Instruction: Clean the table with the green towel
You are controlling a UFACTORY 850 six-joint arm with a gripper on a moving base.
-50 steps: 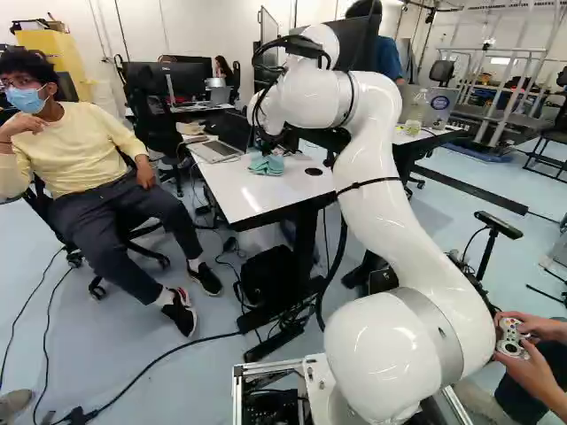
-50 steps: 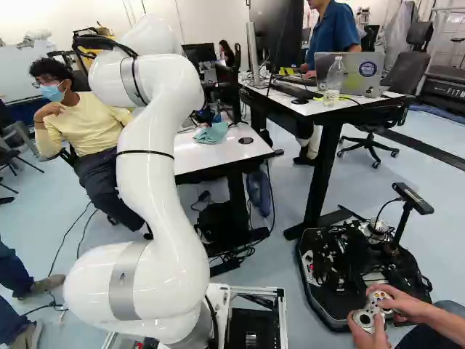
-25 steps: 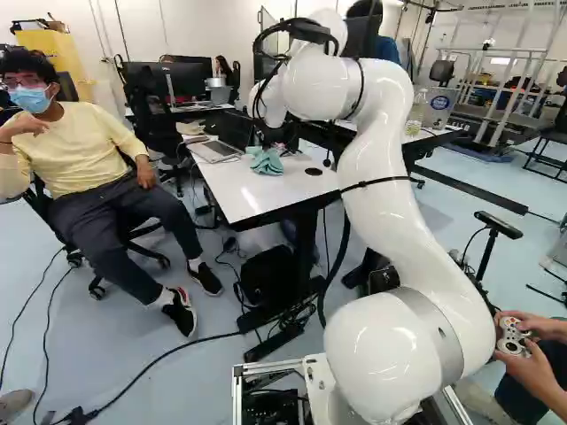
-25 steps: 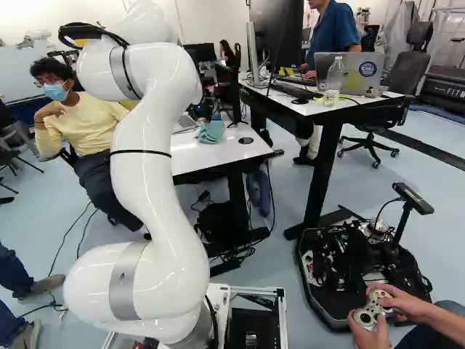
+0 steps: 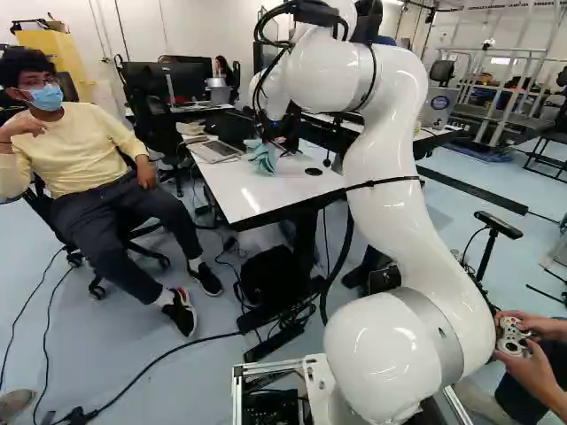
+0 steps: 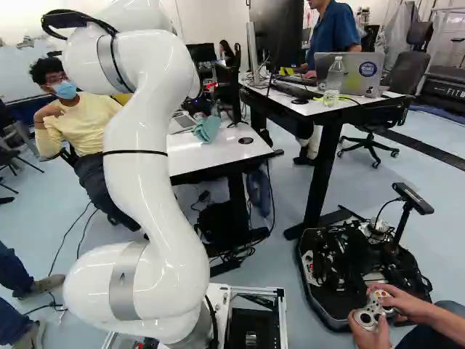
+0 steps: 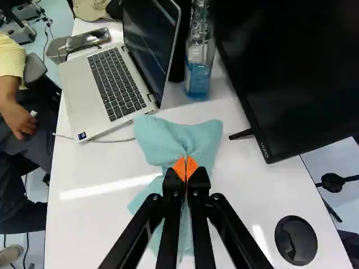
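Observation:
At the near side of the laptop, my gripper [image 5: 282, 140] is raised over the white table [image 5: 257, 190] in the left base view, partly hidden by the arm. The wrist view shows the gripper [image 7: 185, 168] with its orange pads pressed together on a pinched fold of the green towel [image 7: 168, 137]. One part of the towel spreads ahead of the fingers, and another hangs beneath them. In the right base view the towel [image 6: 208, 129] stands up in a bunched, slanting shape. Whether its lower end touches the table I cannot tell.
An open laptop [image 7: 115, 84] and a bottle with blue liquid [image 7: 198, 70] stand ahead of the gripper. A large monitor [image 7: 286, 73] is beside them, and a round black cable cover [image 7: 296, 240] sits in the tabletop. A seated person [image 5: 80, 168] is at the table's left.
The upper arm has shifted rightward and up in the left base view. The towel has been drawn upward from a low heap into a taller, slanting bunch. The base has not moved.

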